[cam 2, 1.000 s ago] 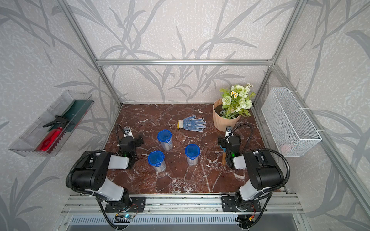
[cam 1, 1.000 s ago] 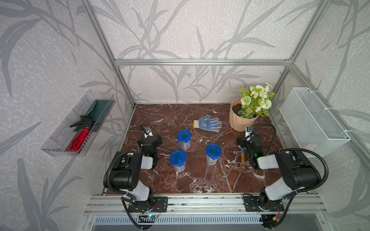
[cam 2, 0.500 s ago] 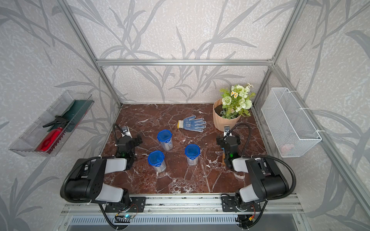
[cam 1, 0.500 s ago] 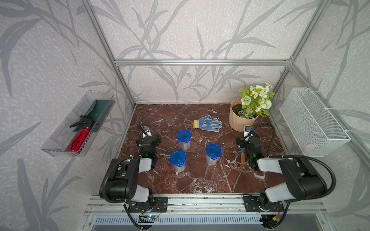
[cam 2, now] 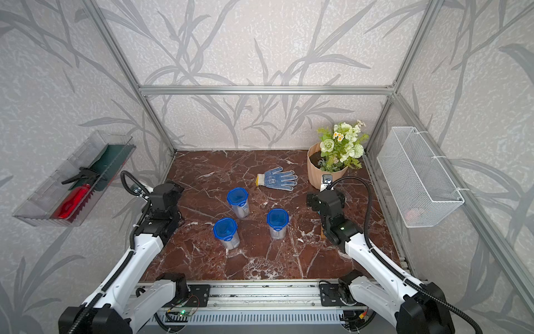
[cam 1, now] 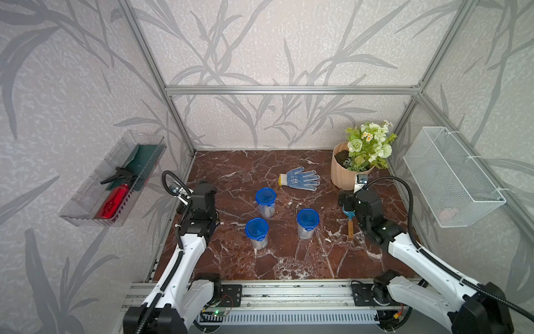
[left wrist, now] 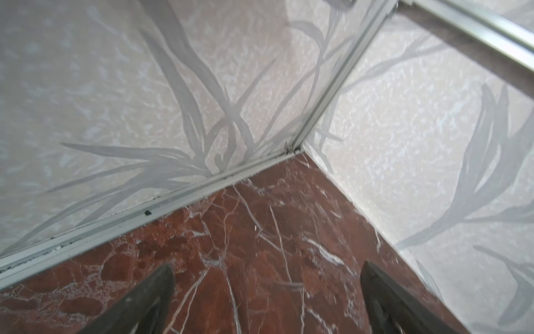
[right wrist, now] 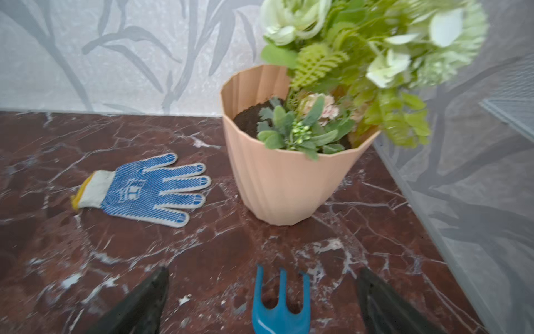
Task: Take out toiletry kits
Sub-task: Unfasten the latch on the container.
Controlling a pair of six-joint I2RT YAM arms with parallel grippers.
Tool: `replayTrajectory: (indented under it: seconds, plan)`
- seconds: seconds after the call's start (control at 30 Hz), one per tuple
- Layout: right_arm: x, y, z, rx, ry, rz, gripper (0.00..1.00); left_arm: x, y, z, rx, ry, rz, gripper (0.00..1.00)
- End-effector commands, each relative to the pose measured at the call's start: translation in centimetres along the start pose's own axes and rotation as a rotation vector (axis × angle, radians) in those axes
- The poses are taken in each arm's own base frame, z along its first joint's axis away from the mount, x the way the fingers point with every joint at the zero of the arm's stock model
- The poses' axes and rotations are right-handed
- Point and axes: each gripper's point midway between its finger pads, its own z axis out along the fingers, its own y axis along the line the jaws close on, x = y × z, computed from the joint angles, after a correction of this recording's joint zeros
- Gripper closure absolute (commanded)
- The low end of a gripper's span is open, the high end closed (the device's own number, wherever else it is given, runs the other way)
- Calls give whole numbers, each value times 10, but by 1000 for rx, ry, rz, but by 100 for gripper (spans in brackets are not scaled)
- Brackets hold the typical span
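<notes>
Three clear tapered cups (cam 1: 265, 204), blue lids (cam 1: 256, 228), on veined marble tabletop (cam 1: 231, 164).

L arm (cam 1: 189, 254) & R arm (cam 1: 427, 267): white links, black joints/wrists. Black ribbed cable (cam 1: 409, 208) loops along each. Claw fingers (left wrist: 138, 300) dark, tapered. Black base brackets (cam 1: 231, 292).

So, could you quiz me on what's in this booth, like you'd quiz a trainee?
1. How many blue-lidded cups stand on the marble tabletop?
2. What lies beside the flower pot: A glove, B sponge, C spoon?
3. True or false: the left hand is open and empty.
Key: 1 three; 2 A; 3 true.
</notes>
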Motion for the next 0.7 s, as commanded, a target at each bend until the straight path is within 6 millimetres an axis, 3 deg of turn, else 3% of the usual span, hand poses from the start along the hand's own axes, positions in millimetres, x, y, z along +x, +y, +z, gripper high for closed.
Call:
replayTrajectory:
  seconds: [0.0,0.07,0.27,0.43,0.6,0.67]
  plan:
    - [32,30,-17,-111,187,-29,1,21,-32,-9,99,202,83,2]
    - [41,52,-23,-184,241,-67,0,30,-58,-21,165,269,163,6]
    - [51,103,-44,-448,380,65,16,62,-118,-73,371,451,318,16]
    - [45,116,-60,-558,389,187,19,90,-158,-123,592,603,355,46]
    - [37,133,-73,-791,443,452,24,120,-182,-166,778,770,318,54]
    - [33,131,-73,-872,453,580,26,133,-187,-181,824,830,314,57]
